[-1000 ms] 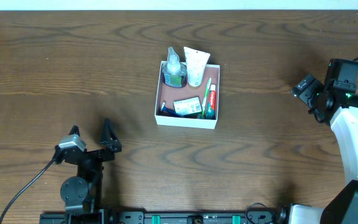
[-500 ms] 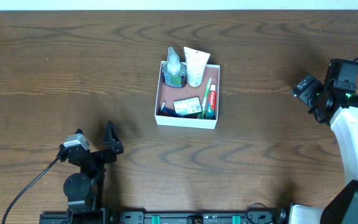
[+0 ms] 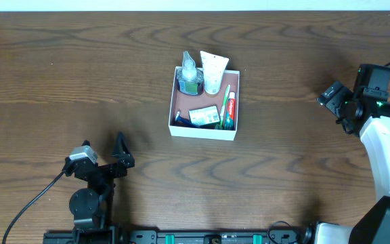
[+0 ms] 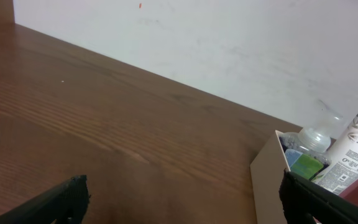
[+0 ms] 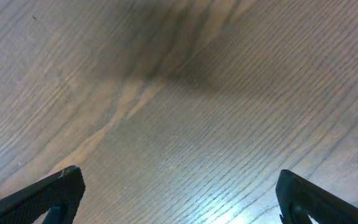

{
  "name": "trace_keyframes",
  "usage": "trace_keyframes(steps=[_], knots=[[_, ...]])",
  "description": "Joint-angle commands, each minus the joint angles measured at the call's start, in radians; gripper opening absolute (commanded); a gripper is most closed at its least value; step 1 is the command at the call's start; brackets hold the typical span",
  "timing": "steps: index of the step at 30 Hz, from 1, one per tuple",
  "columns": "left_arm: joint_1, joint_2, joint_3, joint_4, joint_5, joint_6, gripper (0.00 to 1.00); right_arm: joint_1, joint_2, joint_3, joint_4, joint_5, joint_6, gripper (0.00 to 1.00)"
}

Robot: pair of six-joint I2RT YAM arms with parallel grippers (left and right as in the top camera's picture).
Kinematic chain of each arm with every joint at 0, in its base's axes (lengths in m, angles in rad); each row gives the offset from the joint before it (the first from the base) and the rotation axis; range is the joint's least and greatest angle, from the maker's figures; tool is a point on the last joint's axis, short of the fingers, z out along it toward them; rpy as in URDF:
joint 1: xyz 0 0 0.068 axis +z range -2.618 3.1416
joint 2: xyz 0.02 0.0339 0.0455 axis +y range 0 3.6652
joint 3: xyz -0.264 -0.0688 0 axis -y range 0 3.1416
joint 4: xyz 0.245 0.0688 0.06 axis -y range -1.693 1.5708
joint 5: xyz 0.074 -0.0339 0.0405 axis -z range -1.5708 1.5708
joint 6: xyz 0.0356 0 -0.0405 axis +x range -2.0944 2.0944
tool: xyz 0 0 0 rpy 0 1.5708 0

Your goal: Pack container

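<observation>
- Container (image 3: 202,131): open side up, at mid-bench (image 3: 80,68), somewhat nearer the far edge than the near edge. Nearly square; the slightly longer axis runs far edge to near edge, turned a little off square with the bench edges.
- Contents, overhead view: a clear bottle (image 3: 190,71) and a white tube (image 3: 213,71) at the far side, their tops reaching over the far rim. A toothbrush (image 3: 224,100) and toothpaste (image 3: 229,108) lie along the right-hand side, parallel to the long axis. A small packet (image 3: 204,116) lies near the front, with a dark blue item to its left.
- Left wrist view: shows one outer corner of the container at the right of the picture, with the bottle and the printed tube rising above the rim, and a pale wall (image 4: 229,43) beyond the far edge. It does not show the container floor or the flat-lying items.
- Right wrist view: shows almost only wood grain; a sliver of the container shows at the lower left edge.
- Left gripper (image 3: 101,153): by the near edge, toward the left corner, well apart from the container. Fingers spread wide, nothing between them, touching nothing.
- Right gripper (image 3: 338,106): near the right edge, well apart from the container. Fingers spread wide, empty, over bare bench.
</observation>
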Motion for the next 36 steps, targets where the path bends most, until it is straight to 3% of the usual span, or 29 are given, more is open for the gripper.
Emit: trace_keyframes(steps=[1,16,28,36], knots=[[-0.003,-0.006,-0.011,-0.043,0.011,0.017,0.98,-0.007,0.003,0.003,-0.001,0.006,0.009,0.99],[-0.003,-0.006,-0.011,-0.043,0.011,0.017,0.98,0.003,-0.046,0.003,-0.002,0.007,0.009,0.99],[-0.003,-0.006,-0.011,-0.043,0.011,0.017,0.98,0.273,-0.49,0.002,-0.005,0.015,0.0,0.99],[-0.003,-0.006,-0.011,-0.043,0.011,0.017,0.98,0.291,-0.725,-0.164,0.017,0.036,-0.018,0.99]])
